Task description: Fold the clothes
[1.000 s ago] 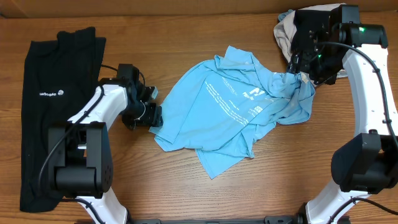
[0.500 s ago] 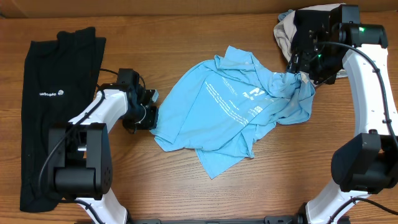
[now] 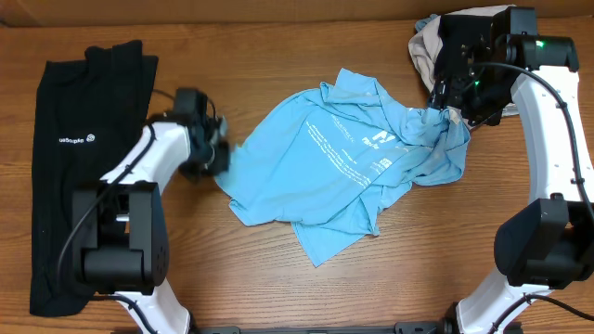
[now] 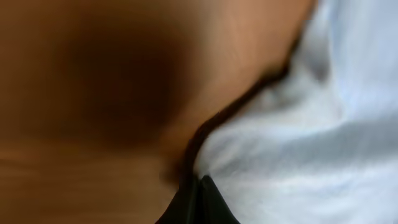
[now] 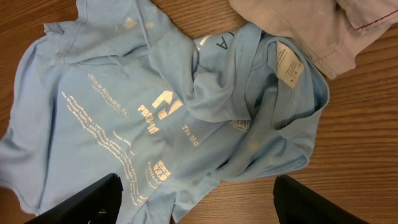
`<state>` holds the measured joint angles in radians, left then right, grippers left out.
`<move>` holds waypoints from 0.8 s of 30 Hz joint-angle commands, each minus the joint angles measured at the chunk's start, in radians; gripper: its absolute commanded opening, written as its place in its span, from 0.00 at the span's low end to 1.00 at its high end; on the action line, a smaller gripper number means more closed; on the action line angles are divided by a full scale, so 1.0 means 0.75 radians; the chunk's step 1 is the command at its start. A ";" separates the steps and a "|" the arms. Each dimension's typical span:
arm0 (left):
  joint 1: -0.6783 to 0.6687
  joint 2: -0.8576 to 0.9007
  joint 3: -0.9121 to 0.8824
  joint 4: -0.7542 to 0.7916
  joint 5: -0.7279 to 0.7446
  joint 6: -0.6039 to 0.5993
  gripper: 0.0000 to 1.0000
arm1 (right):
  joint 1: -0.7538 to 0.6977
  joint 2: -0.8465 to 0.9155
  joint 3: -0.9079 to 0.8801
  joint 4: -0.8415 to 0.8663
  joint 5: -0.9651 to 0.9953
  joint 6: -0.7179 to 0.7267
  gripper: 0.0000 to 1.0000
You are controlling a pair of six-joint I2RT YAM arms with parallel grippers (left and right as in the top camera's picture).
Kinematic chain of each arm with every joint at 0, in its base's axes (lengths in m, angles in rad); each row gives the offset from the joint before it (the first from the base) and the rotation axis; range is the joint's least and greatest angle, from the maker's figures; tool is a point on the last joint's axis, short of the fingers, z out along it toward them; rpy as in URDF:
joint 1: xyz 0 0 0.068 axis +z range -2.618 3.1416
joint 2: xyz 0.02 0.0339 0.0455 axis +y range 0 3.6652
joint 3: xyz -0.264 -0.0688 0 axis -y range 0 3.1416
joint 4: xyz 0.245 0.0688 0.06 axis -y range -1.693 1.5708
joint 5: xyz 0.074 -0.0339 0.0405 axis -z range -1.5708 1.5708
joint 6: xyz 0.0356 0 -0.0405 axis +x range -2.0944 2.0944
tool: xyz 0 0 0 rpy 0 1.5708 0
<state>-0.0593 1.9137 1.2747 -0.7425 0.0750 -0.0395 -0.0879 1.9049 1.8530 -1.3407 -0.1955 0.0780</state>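
Wooden table (image 3: 278,56) holds light-blue T-shirt (image 3: 343,176); right gripper (image 5: 196,190) jaws apart, left gripper (image 3: 213,153) shut.

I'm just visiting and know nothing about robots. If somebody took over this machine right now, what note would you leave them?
Left claw: at the left edge of the light-blue T-shirt, shut.
Right claw: open, above the shirt's collar end, holding nothing.
T-shirt: crumpled mid-table, lettering up. Black garment: laid out long at the left side. Pale garment: bunched at the far right corner.
Done: no fold in the T-shirt yet.
Left: spread it flat, then fold it.
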 commanded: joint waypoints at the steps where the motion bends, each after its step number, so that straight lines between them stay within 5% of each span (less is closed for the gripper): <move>1: 0.002 -0.006 0.256 0.035 -0.352 -0.037 0.04 | 0.005 0.007 0.016 0.005 -0.011 0.000 0.81; 5: 0.007 -0.006 0.473 0.177 -0.657 -0.013 0.04 | 0.005 0.007 0.016 0.001 -0.011 0.001 0.81; 11: 0.057 -0.006 0.563 0.469 -0.730 0.054 0.07 | 0.005 0.007 0.016 -0.013 -0.011 0.001 0.81; 13: 0.074 -0.006 0.563 0.503 -0.726 0.054 0.60 | 0.005 0.007 0.016 -0.015 -0.011 0.001 0.82; 14: 0.080 -0.006 0.563 0.504 -0.715 0.054 1.00 | 0.005 0.007 0.016 -0.015 -0.011 0.001 0.82; 18: 0.068 -0.008 0.576 0.398 -0.670 0.054 1.00 | 0.005 0.007 0.016 -0.019 -0.013 0.001 0.82; 21: 0.016 -0.032 0.623 0.087 -0.506 0.052 1.00 | 0.005 0.007 0.016 -0.036 -0.048 0.000 0.82; 24: -0.041 -0.070 0.653 -0.198 -0.348 0.008 1.00 | 0.005 0.005 0.016 -0.056 -0.086 0.000 0.69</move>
<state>-0.0334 1.9152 1.7161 -0.7807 -0.3405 -0.0154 -0.0879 1.9049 1.8530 -1.3762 -0.2165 0.0826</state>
